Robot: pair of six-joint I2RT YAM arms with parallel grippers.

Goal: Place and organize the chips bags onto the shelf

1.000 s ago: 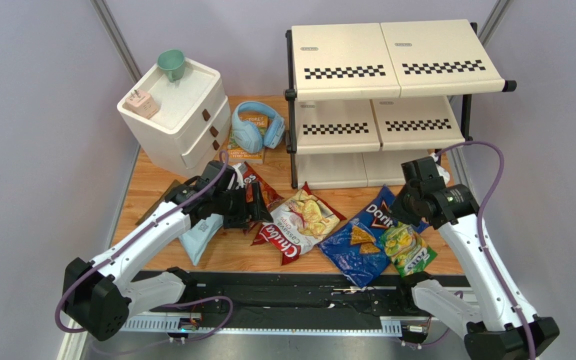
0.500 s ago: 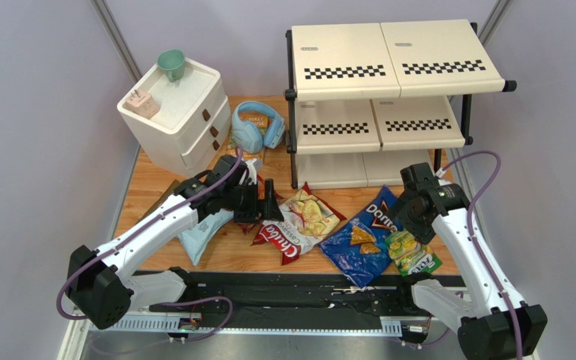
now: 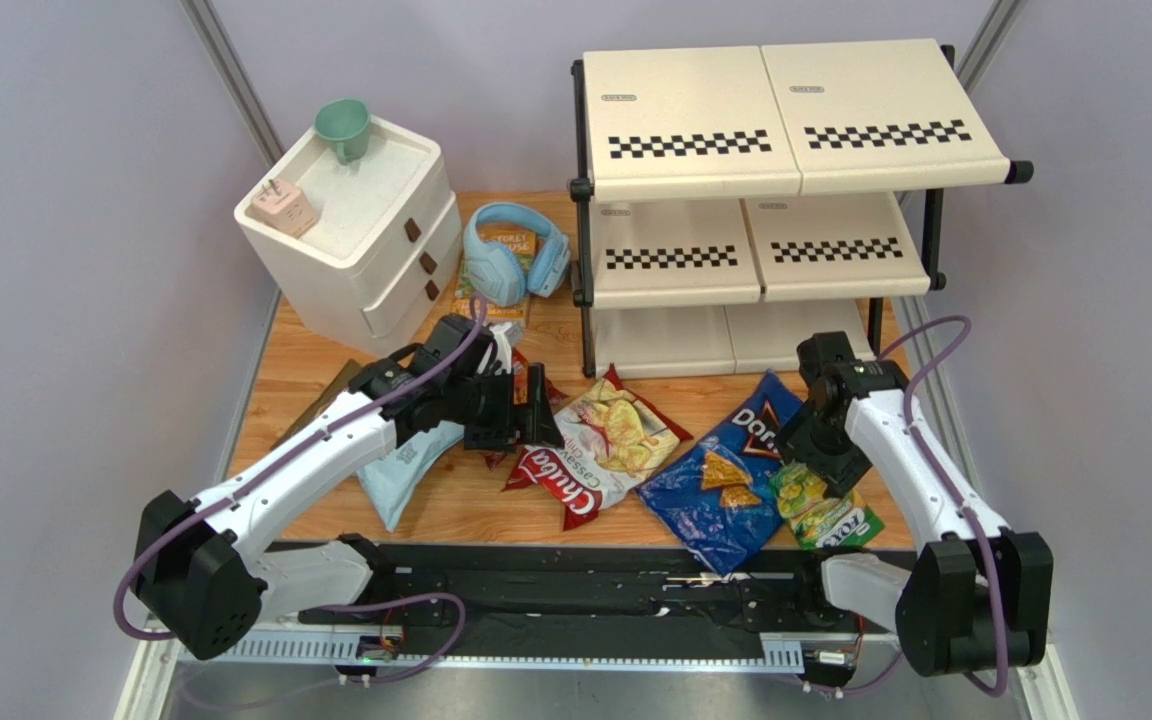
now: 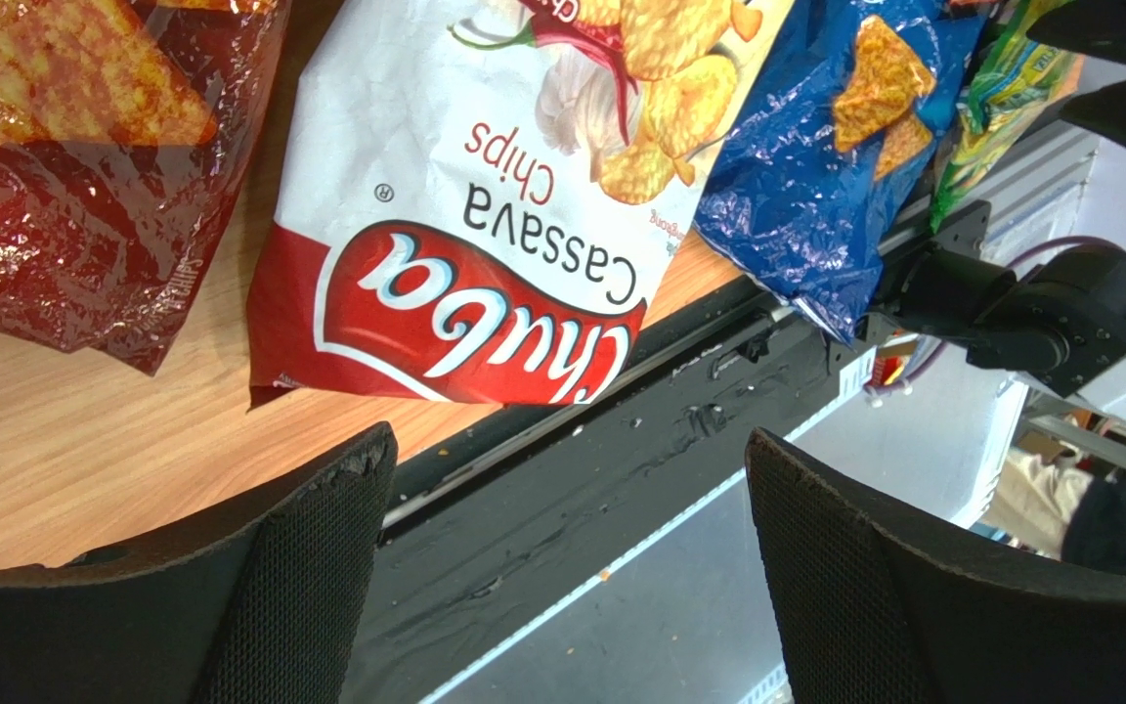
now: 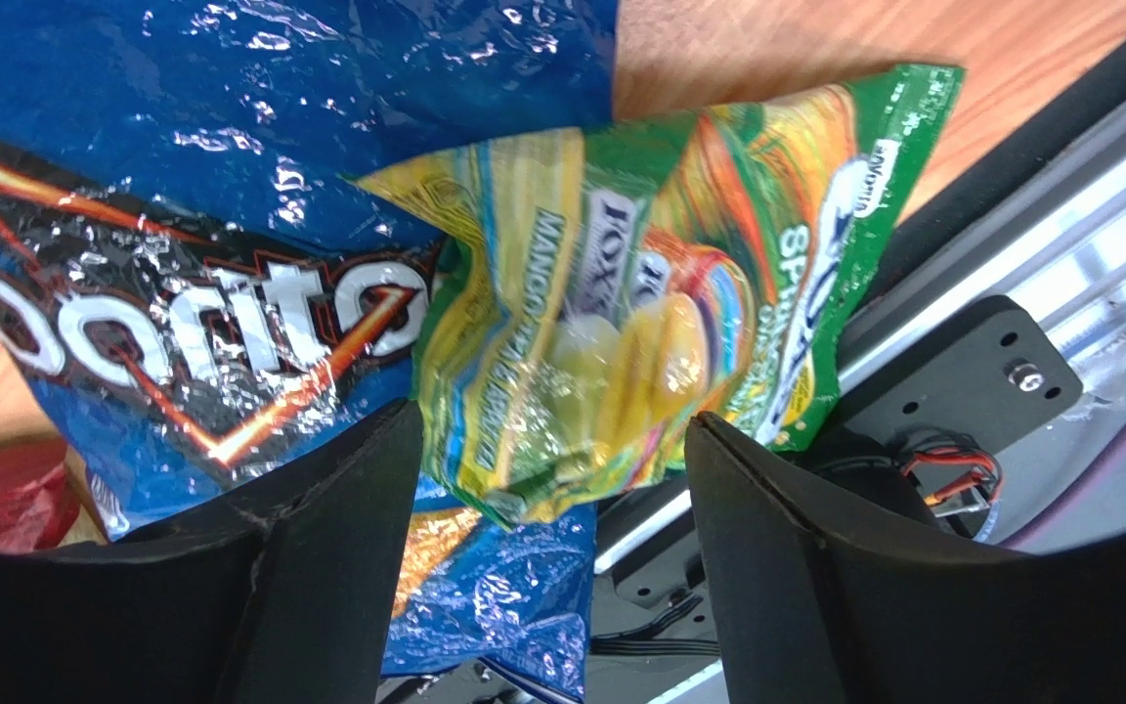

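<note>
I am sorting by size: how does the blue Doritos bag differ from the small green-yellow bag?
The blue Doritos bag is clearly larger than the green-yellow bag. The blue Doritos bag lies on the table; the green-yellow bag rests partly on it. The open right gripper frames the green-yellow bag, not the blue Doritos bag. Both are crinkly foil, and neither is on the shelf yet.

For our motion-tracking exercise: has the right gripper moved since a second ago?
Yes. The right gripper has shifted away from the shelf, toward the near edge.
</note>
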